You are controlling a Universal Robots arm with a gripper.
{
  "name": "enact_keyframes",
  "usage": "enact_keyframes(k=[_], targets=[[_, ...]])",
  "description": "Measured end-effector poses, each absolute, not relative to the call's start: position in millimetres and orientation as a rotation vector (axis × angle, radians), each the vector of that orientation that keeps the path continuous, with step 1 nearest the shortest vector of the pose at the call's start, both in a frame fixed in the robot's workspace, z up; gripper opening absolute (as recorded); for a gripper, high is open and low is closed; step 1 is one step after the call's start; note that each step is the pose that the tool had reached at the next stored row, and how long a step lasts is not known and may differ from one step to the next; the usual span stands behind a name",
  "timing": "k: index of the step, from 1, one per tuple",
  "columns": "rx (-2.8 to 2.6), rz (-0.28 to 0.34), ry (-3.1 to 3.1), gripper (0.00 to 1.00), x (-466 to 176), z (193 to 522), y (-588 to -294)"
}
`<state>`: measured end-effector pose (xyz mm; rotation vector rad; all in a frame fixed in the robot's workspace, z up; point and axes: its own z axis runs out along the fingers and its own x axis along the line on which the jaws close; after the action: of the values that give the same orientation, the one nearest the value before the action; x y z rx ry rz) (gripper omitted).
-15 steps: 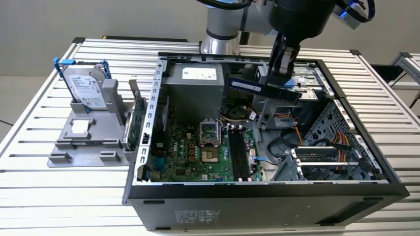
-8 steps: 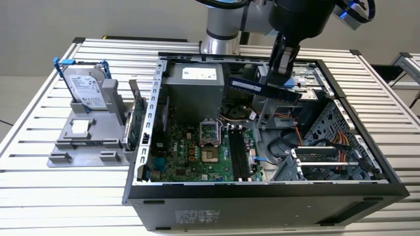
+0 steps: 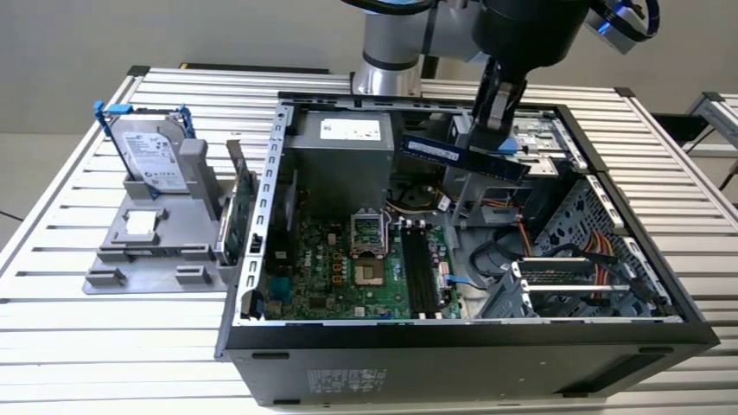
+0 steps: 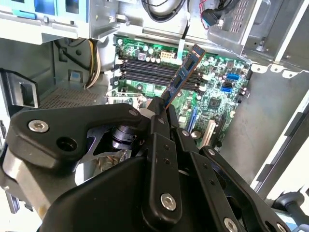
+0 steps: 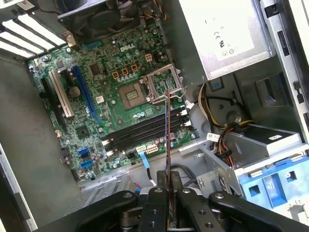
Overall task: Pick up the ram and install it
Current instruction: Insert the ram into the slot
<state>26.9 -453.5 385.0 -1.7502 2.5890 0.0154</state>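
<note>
**Ram** (image 3: 464, 158): one stick, bluish with dark chips. The tool (image 3: 489, 143) is clenched on its upper long edge. It hangs in the air over the open computer case (image 3: 461, 372), apart from the motherboard (image 3: 346, 277) below. It is about midway between the case's near and far walls, just beside the power supply (image 3: 334, 151).

**By view**
- Exterior view: shows the flat face of the stick, which dips slightly toward the exterior view's right.
- First wrist view: the ram (image 5: 167, 130) appears edge-on as a thin line. It rises from the tool (image 5: 169, 188) and crosses the memory slots (image 5: 140, 133) beside the processor socket (image 5: 133, 94).
- Second wrist view: the ram (image 4: 182, 75) slants out of the tool (image 4: 162, 108), with the memory slots (image 4: 145, 72) behind it.

**Edges and room**
- The case is open on its upper side and rimmed by metal walls.
- The stick sits above that rim, with free air all round it.

**Counts**
- Ram: one.
- Memory slots: four, black and parallel.
- Hard drive (image 3: 155, 156): one, blue-framed, upright in one grey stand (image 3: 150, 246) on the tabletop (image 3: 69, 328), at the exterior view's left.
- Expansion card (image 3: 244, 207): one, green, upright, between the stand and the case wall.
</note>
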Motion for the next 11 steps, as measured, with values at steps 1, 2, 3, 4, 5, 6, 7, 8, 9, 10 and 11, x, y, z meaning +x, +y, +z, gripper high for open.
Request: enact_keyframes(k=[1, 2, 3, 4, 5, 6, 7, 8, 9, 10, 11], targets=[[-1.746, 0.015, 2.592, 0.00, 26.9, 385.0, -453.6], [-1.742, 0.015, 2.595, 0.00, 26.9, 385.0, -453.5], [-1.737, 0.015, 2.598, 0.00, 26.9, 385.0, -453.5], [-1.732, 0.015, 2.601, 0.00, 26.9, 384.9, -453.5], [-1.727, 0.015, 2.605, 0.00, 26.9, 385.0, -453.5], [-1.721, 0.015, 2.608, 0.00, 26.9, 385.0, -453.5], [-1.717, 0.015, 2.611, 0.00, 26.9, 385.0, -453.5], [-1.715, 0.015, 2.612, 0.00, 26.9, 385.0, -453.5], [-1.715, 0.015, 2.612, 0.00, 26.9, 385.0, -453.5], [-1.715, 0.015, 2.612, 0.00, 26.9, 385.0, -453.5], [-1.715, 0.015, 2.613, 0.00, 26.9, 385.0, -453.5]])
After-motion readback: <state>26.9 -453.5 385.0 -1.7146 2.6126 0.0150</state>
